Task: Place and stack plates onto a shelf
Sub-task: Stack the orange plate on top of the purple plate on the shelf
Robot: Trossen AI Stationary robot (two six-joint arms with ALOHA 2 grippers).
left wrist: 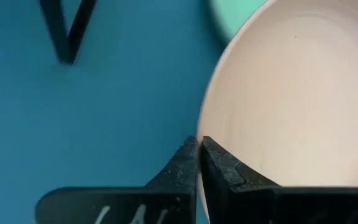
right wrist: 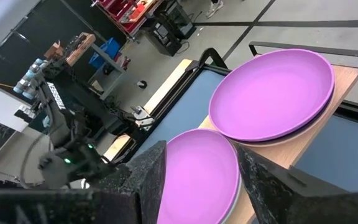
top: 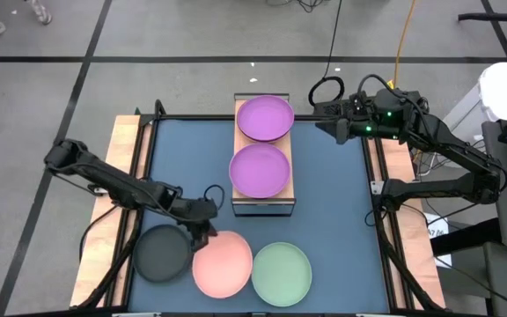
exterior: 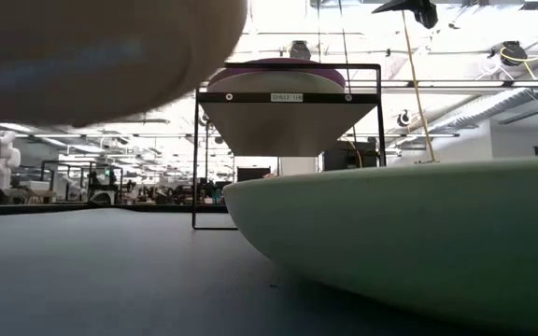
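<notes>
A pink plate [top: 225, 264] is near the table's near edge, between a black plate [top: 160, 254] and a mint green plate [top: 282, 272]. My left gripper [top: 204, 231] is shut on the pink plate's left rim. In the low view the pink plate's underside [exterior: 92, 56] hangs above the mat. The shelf [top: 263, 204] carries two purple plates [top: 265, 118] [top: 259, 170], the near one resting on a paler plate, the far one on a dark plate. My right gripper [top: 337, 129] hovers open just right of the shelf's far end, touching nothing; its wrist view looks over the purple plates [right wrist: 271, 93]. My left gripper [left wrist: 199, 144] pinches the pink plate's rim [left wrist: 205, 127] on its left side, one finger inside the plate and one outside. The fingers come from the table's left, slanting down. The plate is lifted off the mat, as the low view shows.
The dark blue mat [top: 333, 211] covers the table between wooden side rails. The green plate [exterior: 418, 233] lies right beside the pink one. The shelf's dark frame [exterior: 288, 95] stands at the far middle. Cables lie beyond the far edge.
</notes>
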